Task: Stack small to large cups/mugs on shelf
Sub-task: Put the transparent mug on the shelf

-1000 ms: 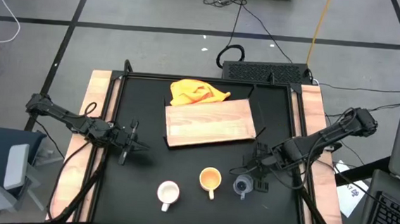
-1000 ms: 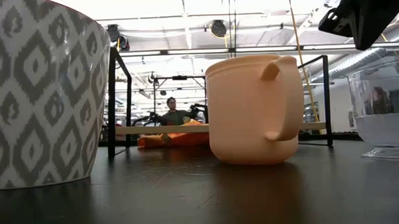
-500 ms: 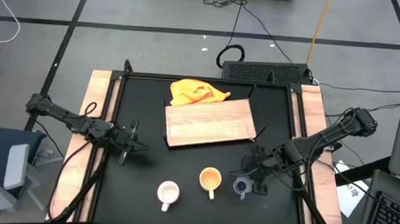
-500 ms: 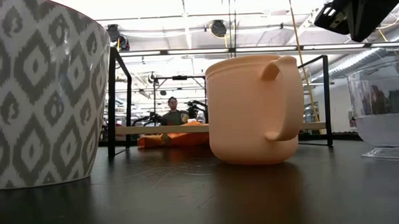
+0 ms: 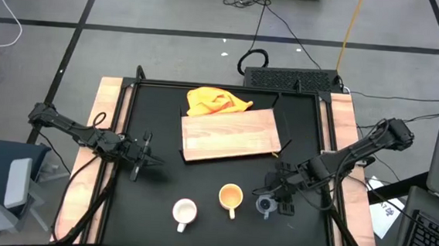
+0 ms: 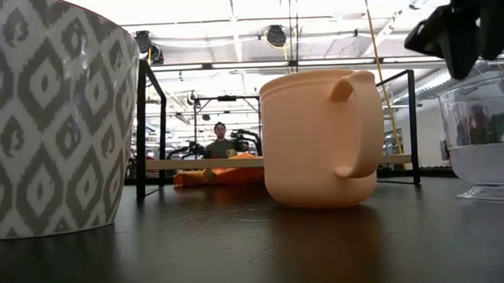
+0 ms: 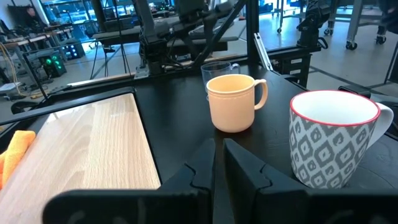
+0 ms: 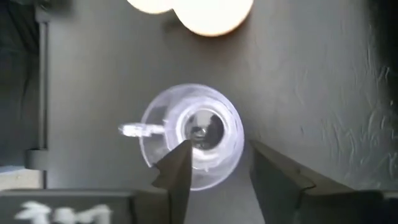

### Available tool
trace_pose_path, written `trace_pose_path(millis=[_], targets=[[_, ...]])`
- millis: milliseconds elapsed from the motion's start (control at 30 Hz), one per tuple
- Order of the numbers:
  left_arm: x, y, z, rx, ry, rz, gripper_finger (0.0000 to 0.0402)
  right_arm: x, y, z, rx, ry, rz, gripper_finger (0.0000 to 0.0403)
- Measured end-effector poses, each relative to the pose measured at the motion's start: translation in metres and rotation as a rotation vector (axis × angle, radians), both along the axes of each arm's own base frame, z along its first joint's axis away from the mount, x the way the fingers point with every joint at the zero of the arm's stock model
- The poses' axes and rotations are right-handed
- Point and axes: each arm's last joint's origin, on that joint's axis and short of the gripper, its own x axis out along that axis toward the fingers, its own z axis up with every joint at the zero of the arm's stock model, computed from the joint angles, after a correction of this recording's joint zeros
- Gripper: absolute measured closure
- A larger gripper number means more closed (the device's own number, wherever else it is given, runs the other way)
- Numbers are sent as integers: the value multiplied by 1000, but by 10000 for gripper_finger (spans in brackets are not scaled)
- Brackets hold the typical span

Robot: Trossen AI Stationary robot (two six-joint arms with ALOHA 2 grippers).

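Three vessels are set upright in a row near the desk's front edge: a white mug patterned with grey diamonds, a yellow-orange handled mug in the middle, and a tiny clear glass cup, empty. The light-brown wooden board is laid flat behind them, bare

surface: black mat top with light wooden side rails, beneath both tools
cloth: crumpled yellow-orange cloth at the far edge of the surface, well apart from both tools
cables: black cable loop and a yellow cord on the floor beyond the surface
person: seated far off in the room, behind the surface
keyboard: on a grey desk past the right tool
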Motion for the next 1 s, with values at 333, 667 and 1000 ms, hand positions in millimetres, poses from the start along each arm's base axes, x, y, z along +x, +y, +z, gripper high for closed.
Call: trace_pose_path(millis=[333,667,1000], targets=[[0,0,0,0,0,0,366,0,-6,-16,2,2,-28,209],[0,0,0,0,0,0,366,-3,-7,-30,5,-4,-29,210],[0,0,0,0,0,0,366,-2,-7,-32,7,-13,-29,210]])
